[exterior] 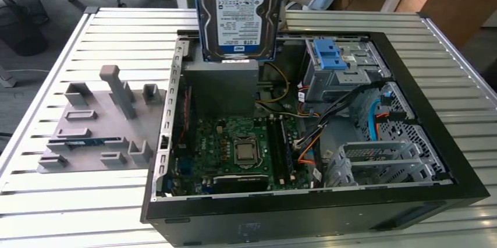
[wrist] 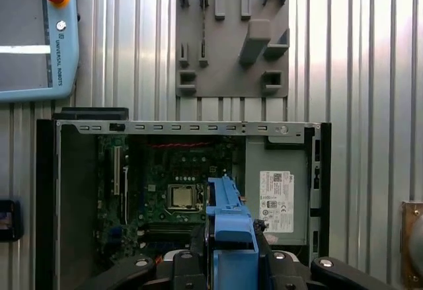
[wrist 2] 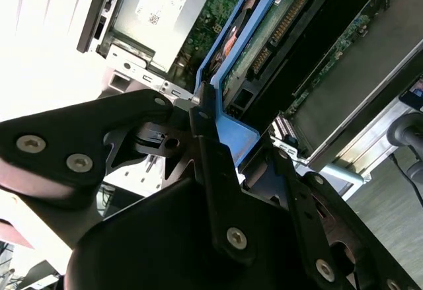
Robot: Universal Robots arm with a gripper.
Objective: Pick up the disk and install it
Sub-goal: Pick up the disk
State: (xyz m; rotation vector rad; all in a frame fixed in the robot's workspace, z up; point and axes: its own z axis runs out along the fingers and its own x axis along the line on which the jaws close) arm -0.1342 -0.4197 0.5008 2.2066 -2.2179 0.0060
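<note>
The pick-up looks done. The pincer is gripping the disk and holding it clear of the desk. In the second wrist view its black fingers are closed against the two sides of the disk's blue frame, with the disk's green circuit side showing beyond them.

The installing is not yet done. In the exterior view the disk is hanging upright, label facing the camera, above the far end of the open case. It is just over the grey power supply and touching nothing inside. The cage with the blue latch is sitting lower, toward the exterior view's right of the disk and apart from it. Whether its slot is free cannot be told.

In the first wrist view the frame is reaching out from between the fingers over the motherboard, beside the power supply. The disk is thus lying straight out from the pincer, clamped at one end. A grey fixture is lying on the desk beside the case.
</note>
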